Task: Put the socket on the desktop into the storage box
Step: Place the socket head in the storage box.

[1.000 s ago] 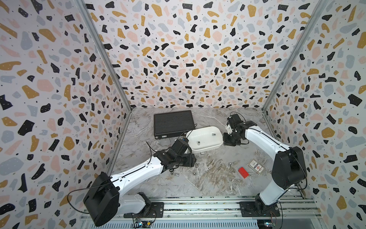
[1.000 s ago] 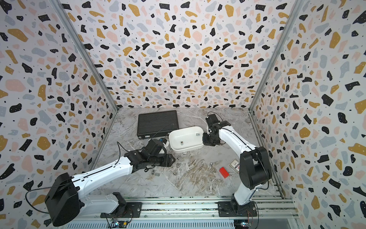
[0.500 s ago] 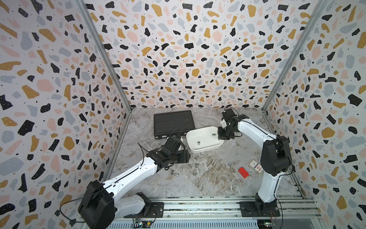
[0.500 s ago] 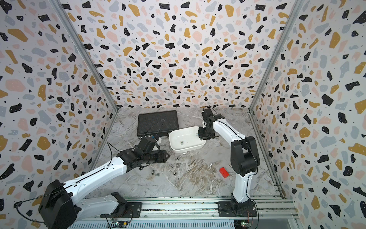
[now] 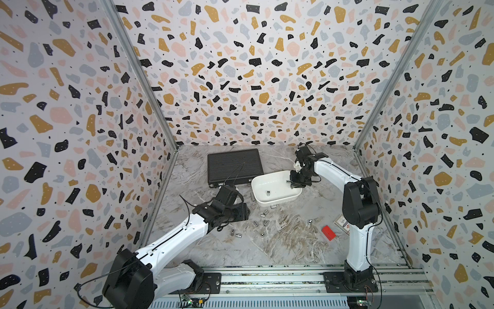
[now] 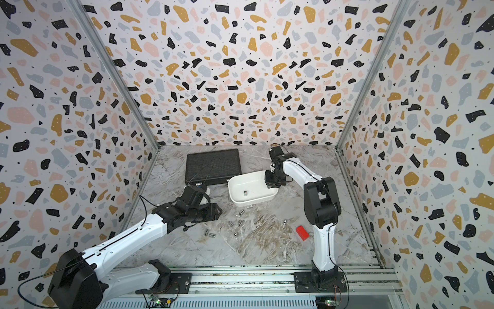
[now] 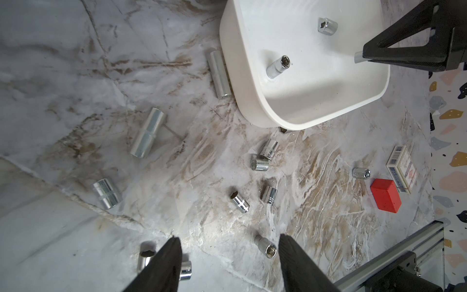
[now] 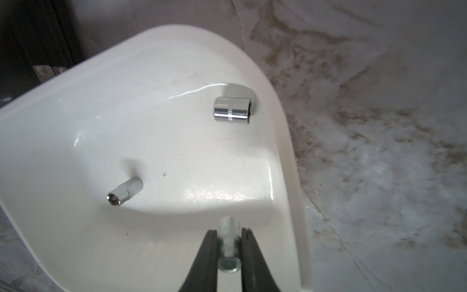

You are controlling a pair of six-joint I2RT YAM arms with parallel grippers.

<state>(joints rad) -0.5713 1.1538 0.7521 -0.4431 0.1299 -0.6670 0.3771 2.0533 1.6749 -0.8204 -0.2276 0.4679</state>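
My right pincer [image 8: 229,233] clamps a socket [image 8: 228,250] above the storage box [image 8: 286,156], where two others lie; my left pincer [image 7: 228,237] hangs spread, empty, over loose sockets [image 7: 147,136] on the bench [image 7: 63,63].

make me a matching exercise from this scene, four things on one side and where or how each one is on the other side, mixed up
Things
1. black case
2. red block
3. right gripper
4. left gripper

States
A. jaws open and empty, above loose sockets on the desktop
B. shut on a socket over the storage box
C. lies flat at the back of the desktop
D. next to a small printed box

Pairs: 1-C, 2-D, 3-B, 4-A
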